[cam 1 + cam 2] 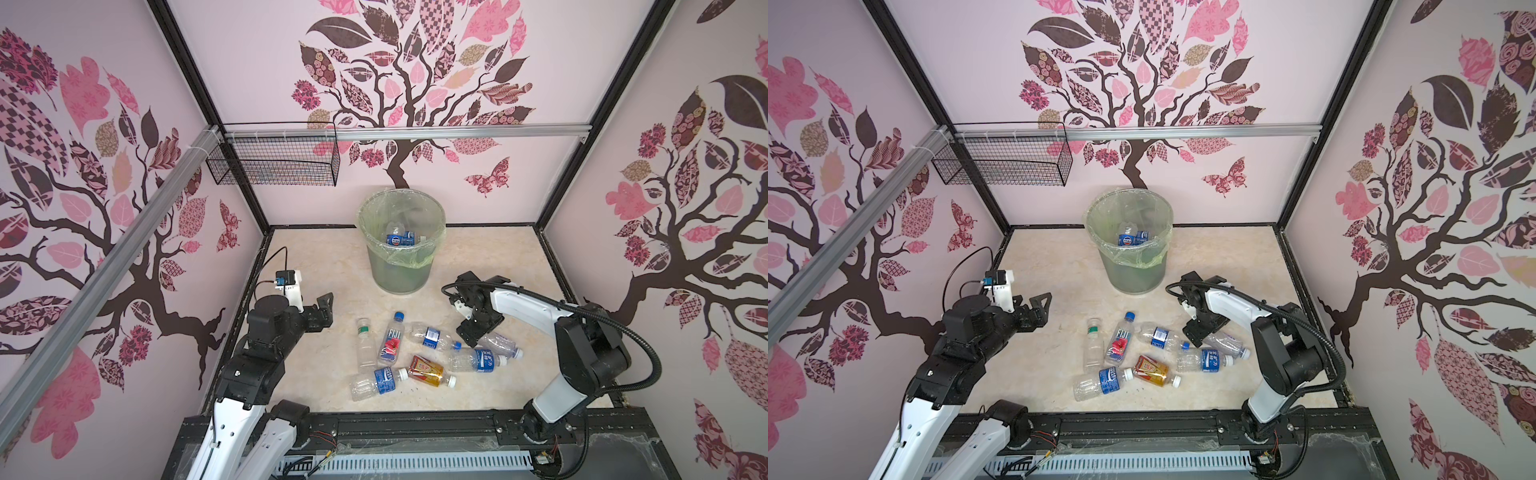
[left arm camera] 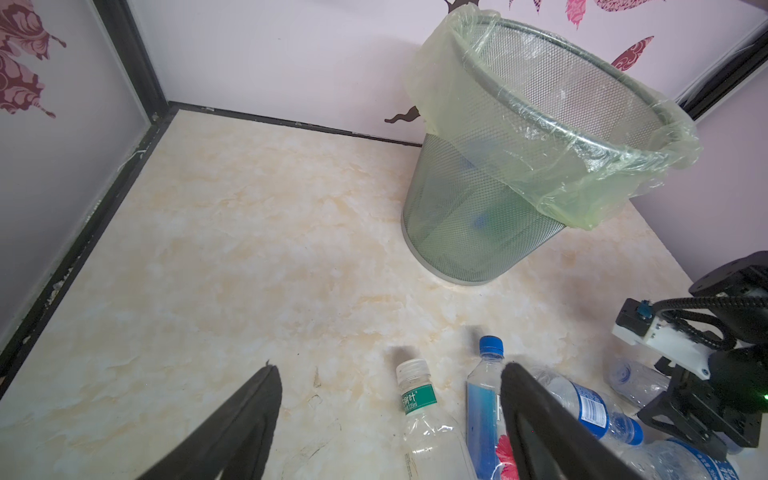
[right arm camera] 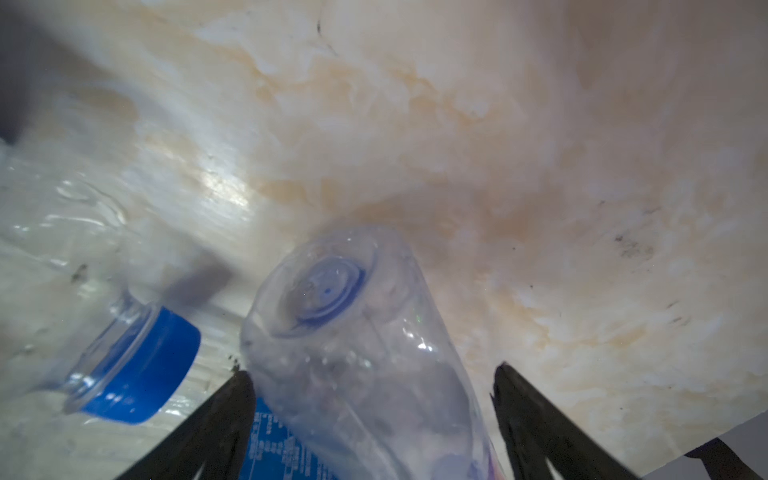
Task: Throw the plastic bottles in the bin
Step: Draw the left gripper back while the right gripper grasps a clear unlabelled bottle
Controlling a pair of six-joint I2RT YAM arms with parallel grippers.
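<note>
In both top views the bin (image 1: 399,276) stands upright at the far middle of the marbled floor (image 1: 324,266), with its greenish liner (image 1: 409,255) folded over the rim. Inside it lies a bottle with a blue label (image 1: 400,239) that bears a round red, white and blue logo. Seven plastic bottles lie on their sides in a loose cluster nearer the camera, between the two arms. The left gripper (image 1: 1030,305) hovers left of the cluster, apart from every bottle, its fingers spread wide and empty. The right gripper (image 1: 476,334) hangs low at the cluster's right edge, over a clear crumpled bottle (image 1: 500,343). The blue-capped Fiji bottle (image 1: 391,338) reads "FIJI". Another blue-label bottle (image 1: 478,359) carries white Chinese characters. The amber bottle (image 1: 428,370) has a red and gold label whose print is too small to read. In the left wrist view the black fingers (image 2: 249,415) stand wide apart. A green-banded bottle (image 2: 419,415) lies on the floor, seen through the gap between them and untouched. In the right wrist view the clear crumpled bottle (image 3: 357,340) lies base-first between the open fingers (image 3: 540,415), right against one finger and clear of the other, so it is not gripped. The blue cap (image 3: 141,365) of a neighbouring bottle lies just beside it.
</note>
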